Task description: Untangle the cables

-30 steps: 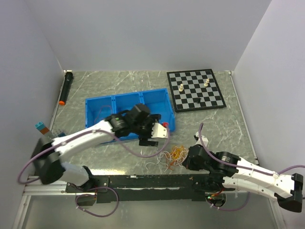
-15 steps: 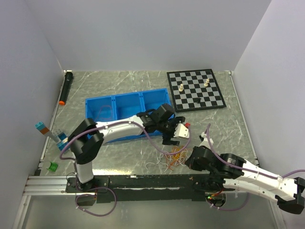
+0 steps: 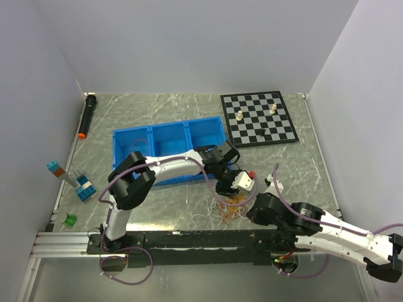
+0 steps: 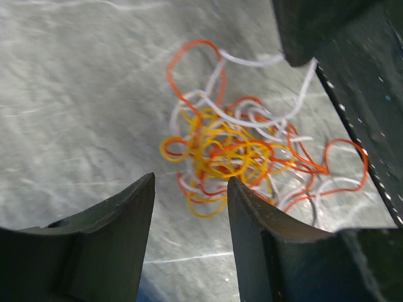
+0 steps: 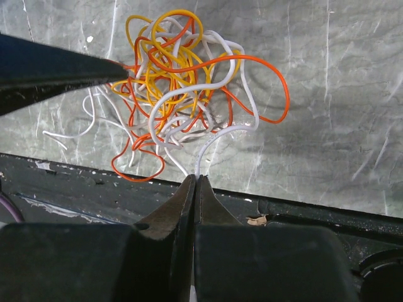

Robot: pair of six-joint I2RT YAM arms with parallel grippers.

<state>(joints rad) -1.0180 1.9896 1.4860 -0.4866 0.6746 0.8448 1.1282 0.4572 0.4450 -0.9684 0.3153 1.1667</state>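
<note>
The cables (image 3: 230,205) are lying in one messy heap on the worktop (image 3: 157,110), close to its near edge, between the ends of the two arms. The heap is not pointing any one way. Orange, yellow and white loops are curling all around, and it is spreading a bit wider from left to right than from front to back. One white strand is running straight out of the heap toward the right arm.

The right gripper (image 5: 196,180) is pressing its fingers tight together. That white strand is going in right at their tips, so they are pinching it. The left gripper (image 4: 190,182) is hanging over the heap with a gap between its fingers. Nothing is sitting in that gap, and the cables are lying just past the tips.

From above, the heap is looking small and the left arm is hiding part of it. The wrist cameras are showing each loop and the pinched strand, which the top camera is not showing.
</note>
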